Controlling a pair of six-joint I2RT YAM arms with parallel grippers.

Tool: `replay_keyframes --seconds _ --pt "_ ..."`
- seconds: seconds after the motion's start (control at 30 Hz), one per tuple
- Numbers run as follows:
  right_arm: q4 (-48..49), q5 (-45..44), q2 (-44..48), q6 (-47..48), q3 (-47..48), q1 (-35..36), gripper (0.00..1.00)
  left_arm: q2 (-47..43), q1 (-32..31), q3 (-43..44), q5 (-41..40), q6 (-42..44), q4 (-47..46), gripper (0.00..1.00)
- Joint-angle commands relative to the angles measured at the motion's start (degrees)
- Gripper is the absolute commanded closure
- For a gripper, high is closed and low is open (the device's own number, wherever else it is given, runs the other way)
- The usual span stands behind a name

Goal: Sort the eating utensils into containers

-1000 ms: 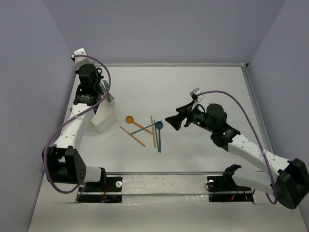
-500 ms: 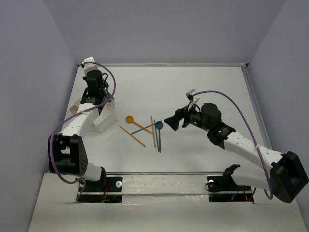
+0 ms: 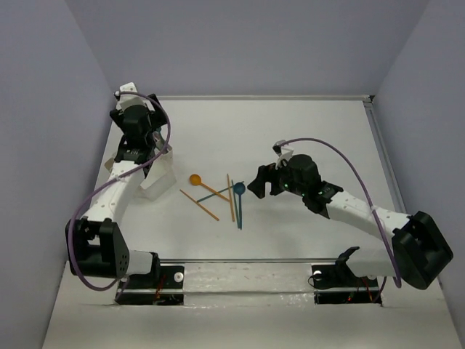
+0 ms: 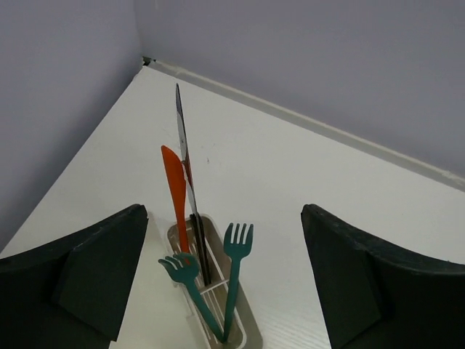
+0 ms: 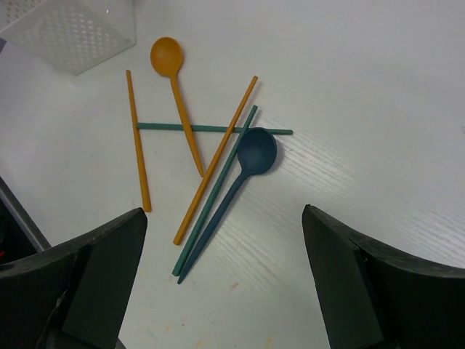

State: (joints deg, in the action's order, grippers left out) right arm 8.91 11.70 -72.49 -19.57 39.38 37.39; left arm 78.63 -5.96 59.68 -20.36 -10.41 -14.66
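Note:
The white containers (image 3: pixel 161 177) stand at the table's left. One slot (image 4: pixel 247 320) holds two teal forks (image 4: pixel 237 243), the next an orange knife (image 4: pixel 174 196) and a dark knife (image 4: pixel 182 138). My left gripper (image 4: pixel 222 209) hangs open just above them, holding nothing. Loose on the table lie an orange spoon (image 5: pixel 174 87), a blue spoon (image 5: pixel 256 153), two orange sticks (image 5: pixel 138 145) and two teal sticks (image 5: pixel 218 185). My right gripper (image 5: pixel 224 209) is open beside the blue spoon's bowl, and in the top view it (image 3: pixel 258 183) sits just right of the pile (image 3: pixel 218 196).
A perforated white wall of the containers (image 5: pixel 73 29) shows at the upper left of the right wrist view. The table's raised back edge (image 4: pixel 305 123) runs behind the containers, with the purple side wall (image 4: pixel 58 109) close on the left.
My left gripper has gone from shut to open over the containers, and the teal fork it carried now stands in a slot. My right gripper has come down toward the pile.

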Motion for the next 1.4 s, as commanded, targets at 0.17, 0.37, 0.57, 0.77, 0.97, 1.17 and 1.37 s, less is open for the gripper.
replay_keyframes --seconds 0.17,0.37,0.57,0.77,0.97,1.17,1.37 --pt "-2.14 -8.01 -7.31 -4.51 4.48 5.41 0.41 -15.41 -0.28 4.92 15.69 -10.67 3.58 0.08" --pt "-2.31 -13.98 -15.39 -6.09 7.9 10.16 0.58 -28.16 -0.28 -5.43 29.92 -15.77 5.07 0.06" --pt "-3.37 -18.82 -20.49 -7.67 9.75 12.18 0.64 -41.0 -0.28 -15.98 37.15 -12.27 12.71 0.01" --pt "-6.62 -21.98 -24.45 -8.37 12.39 13.85 0.65 -49.45 -0.81 -23.02 37.59 -10.94 14.22 0.01" --pt "-8.73 -23.92 -28.05 -9.96 14.94 15.17 0.65 -50.16 -0.81 -22.41 38.11 -10.24 14.48 0.01" --pt "-12.15 -27.52 -29.37 -10.75 16.43 15.7 0.67 -50.24 -1.33 -22.41 39.08 -10.24 14.48 0.01" --pt "-14.88 -32.09 -29.29 -10.58 15.82 15.7 0.77 -49.19 -1.87 -22.85 40.92 -10.85 14.48 0.01"
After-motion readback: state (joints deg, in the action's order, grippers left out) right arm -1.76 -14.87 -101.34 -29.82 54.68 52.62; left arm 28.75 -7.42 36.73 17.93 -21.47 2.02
